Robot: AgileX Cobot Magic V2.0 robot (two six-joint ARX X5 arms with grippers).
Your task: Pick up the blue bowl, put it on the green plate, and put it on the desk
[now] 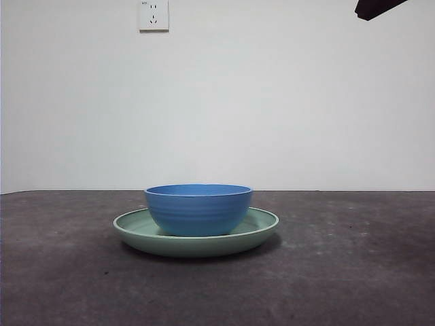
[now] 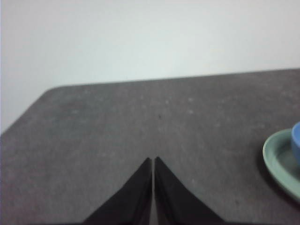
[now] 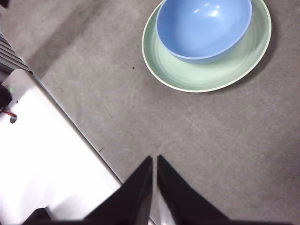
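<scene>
A bare test room or lab, by the look of it — a plain white wall [image 1: 272,102] with one power socket [image 1: 153,14] high up, and a rough dark grey worktop [image 1: 353,272] carrying only crockery — no furnishings in sight.

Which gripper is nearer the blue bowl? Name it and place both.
Hard to call; perhaps the right. The right gripper hangs shut above the desk, looking down on the blue bowl. The left gripper, also shut, sits off to the side, the bowl at its view's edge.
</scene>
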